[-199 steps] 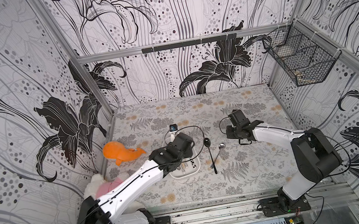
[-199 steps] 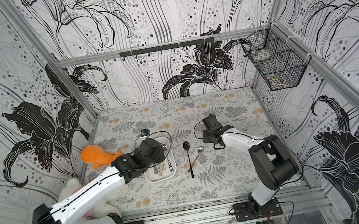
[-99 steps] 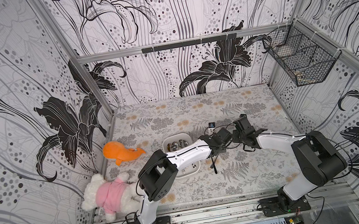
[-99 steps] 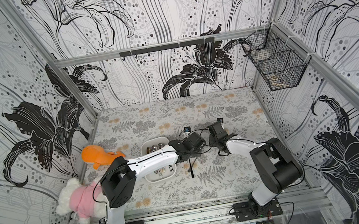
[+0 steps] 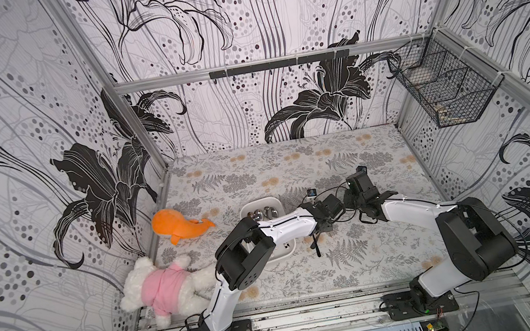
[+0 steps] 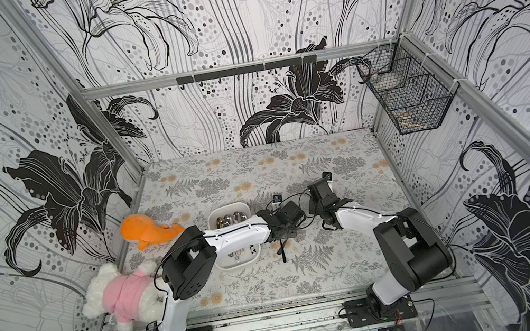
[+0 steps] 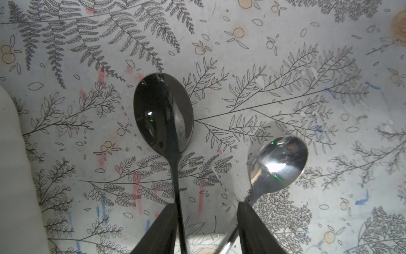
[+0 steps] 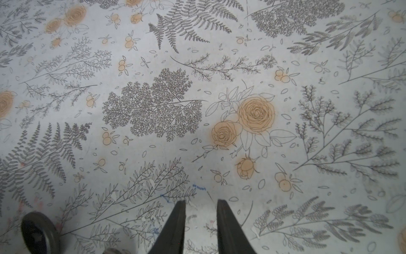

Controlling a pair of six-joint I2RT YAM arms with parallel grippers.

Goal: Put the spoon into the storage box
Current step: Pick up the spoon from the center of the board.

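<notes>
Black spoon [image 7: 167, 132] bowl: left wrist, and right wrist at the bottom left edge; left gripper [image 7: 207, 204] parted astride handle; right gripper [image 8: 201, 201] parted.

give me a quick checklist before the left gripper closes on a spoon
1. left gripper open over the handles: ok, jaws apart.
2. only one spoon between its jaws: not ok, the handles of the black spoon and the silver spoon both lie between them.
3. both spoons flat on the table: ok.
4. room in the storage box: cannot tell, the left arm covers most of it.
5. right gripper empty: ok, jaws apart, nothing between.
</notes>
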